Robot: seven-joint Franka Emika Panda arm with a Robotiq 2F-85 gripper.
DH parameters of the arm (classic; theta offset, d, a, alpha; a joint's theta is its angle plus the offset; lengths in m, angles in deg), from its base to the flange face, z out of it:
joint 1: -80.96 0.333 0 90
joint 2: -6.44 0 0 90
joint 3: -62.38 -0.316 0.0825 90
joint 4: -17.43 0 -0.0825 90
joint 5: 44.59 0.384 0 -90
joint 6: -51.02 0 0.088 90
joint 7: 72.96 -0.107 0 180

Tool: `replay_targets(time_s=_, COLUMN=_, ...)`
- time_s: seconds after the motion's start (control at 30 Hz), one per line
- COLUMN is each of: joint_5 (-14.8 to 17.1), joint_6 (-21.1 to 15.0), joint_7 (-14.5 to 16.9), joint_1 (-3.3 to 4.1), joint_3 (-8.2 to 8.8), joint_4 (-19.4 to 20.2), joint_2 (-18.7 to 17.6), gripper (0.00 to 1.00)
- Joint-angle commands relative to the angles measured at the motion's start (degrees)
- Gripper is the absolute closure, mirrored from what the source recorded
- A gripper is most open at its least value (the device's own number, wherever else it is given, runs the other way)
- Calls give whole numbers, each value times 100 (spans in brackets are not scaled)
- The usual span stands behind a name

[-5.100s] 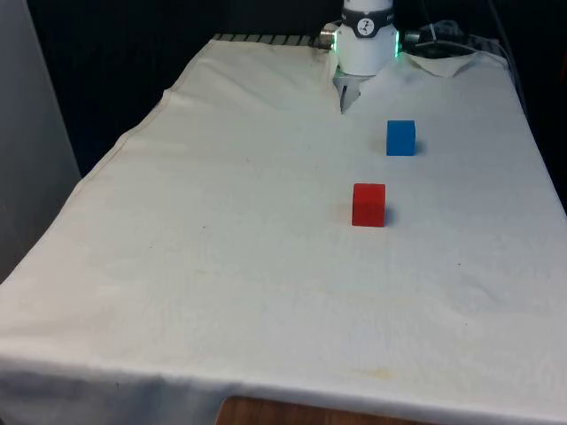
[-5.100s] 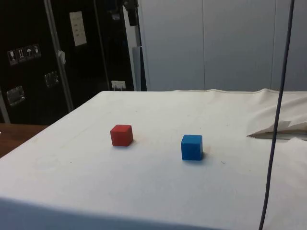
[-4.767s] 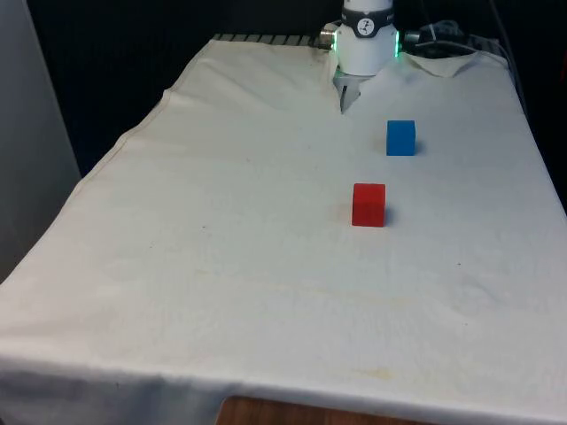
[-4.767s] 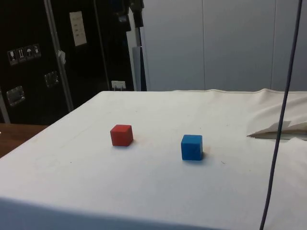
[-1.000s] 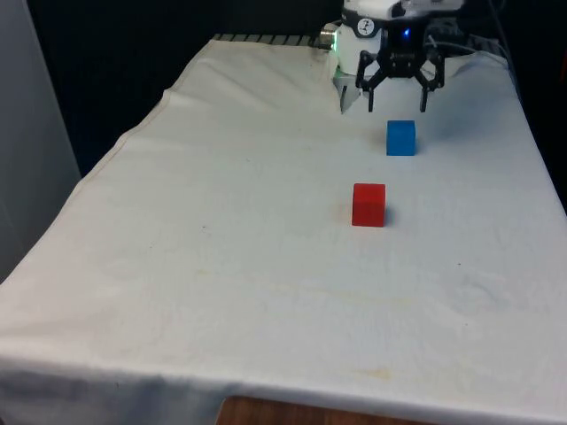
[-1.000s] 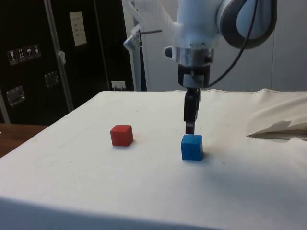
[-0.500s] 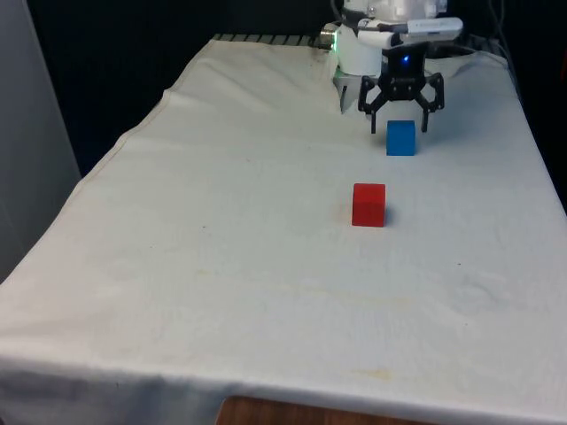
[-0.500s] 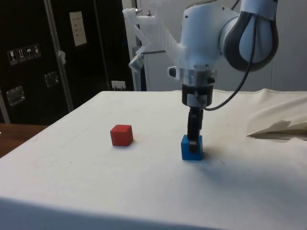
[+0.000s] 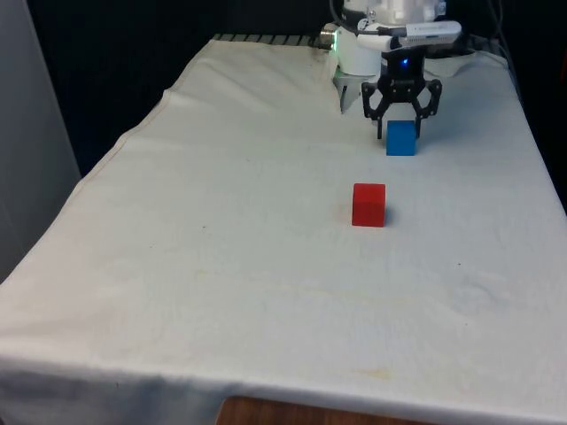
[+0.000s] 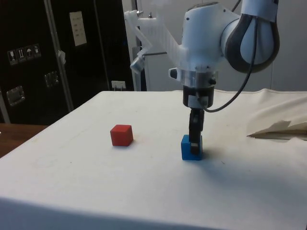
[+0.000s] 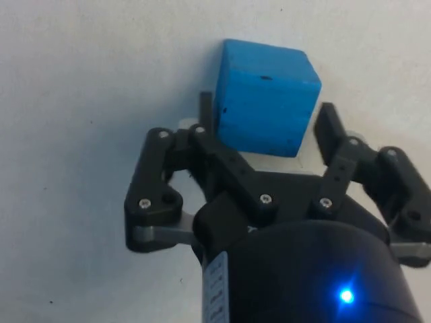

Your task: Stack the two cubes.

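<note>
So the gripper [image 9: 401, 127] is down over the blue cube [image 9: 400, 140], fingers [image 11: 330, 131] spread apart w/ one on each side of it. In the wrist view there's a sliver of gap on both sides, so it looks like it's straddling the cube, not squeezing it yet. Side view has the fingertips reaching down past the cube's top edge, and the cube is sitting flat on the white cloth [image 9: 221, 221].

Red cube [image 9: 368, 204] is near it but clearly apart, closer to the front camera and a bit toward the front view's left, also flat on the cloth, nothing touching it.

Imo this is the grasp step on cube no. 1, stacking itself not started. Next move prob needs the fingers to close squarely on the blue cube's sides, then lift straight up, carry it over to the red one and set it down centered on top. Might need to drop a touch lower first for a better grip, hard to tell tbh.
</note>
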Motion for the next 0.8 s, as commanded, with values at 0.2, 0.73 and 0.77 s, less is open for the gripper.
replay_targets(time_s=0.2, joint_5=-6, joint_6=0, joint_7=-6, joint_1=6, joint_3=6, joint_4=-11, joint_2=-6, gripper=99)
replay_targets(time_s=0.73, joint_5=0, joint_6=401, joint_7=-6, joint_1=6, joint_3=-29, joint_4=-34, joint_2=424, gripper=98)
replay_targets(time_s=0.77, joint_5=63, joint_6=516, joint_7=-6, joint_1=23, joint_3=-63, joint_4=-29, joint_2=504, gripper=98)
